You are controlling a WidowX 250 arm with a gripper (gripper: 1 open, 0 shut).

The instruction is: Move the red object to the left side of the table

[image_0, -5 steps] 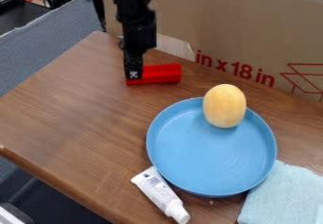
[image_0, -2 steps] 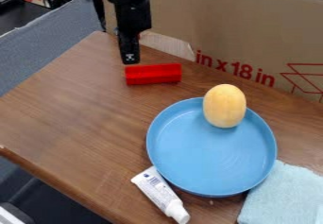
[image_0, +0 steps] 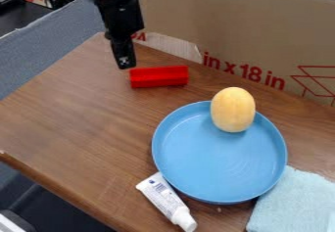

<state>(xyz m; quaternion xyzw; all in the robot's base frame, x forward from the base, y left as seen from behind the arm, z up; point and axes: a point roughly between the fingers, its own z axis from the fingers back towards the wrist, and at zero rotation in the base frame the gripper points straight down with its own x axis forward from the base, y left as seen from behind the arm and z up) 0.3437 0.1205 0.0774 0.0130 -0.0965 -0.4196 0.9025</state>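
Lying flat on the desk point(image_0: 78, 128), the red object point(image_0: 159, 75) sits toward the far side, close in front of the printed cardboard box point(image_0: 249, 30) and up-left of the blue plate point(image_0: 220, 153).

- Nothing touches the block. It rests on bare wood, long side running roughly left to right in the frame.
- The gripper point(image_0: 121, 60) hangs just beside the block's left end, raised clear of it, pointing nearly straight down.
- Jaws: nothing is between them. Whether they stand apart or together I cannot tell; the tips are dark and small at this size.
- Yellow egg-shaped thing point(image_0: 233, 110) stands on the plate's far part; a white tube point(image_0: 167, 203) lies at the plate's near-left edge; a pale blue cloth point(image_0: 295, 211) fills the near-right corner. None of these bears on the job.

Progress, as a judgement: the block is let go and lying free, left of the plate and the rest of the clutter. That does not read as placed yet. Open desk remains further left, and the block has still to be moved there.
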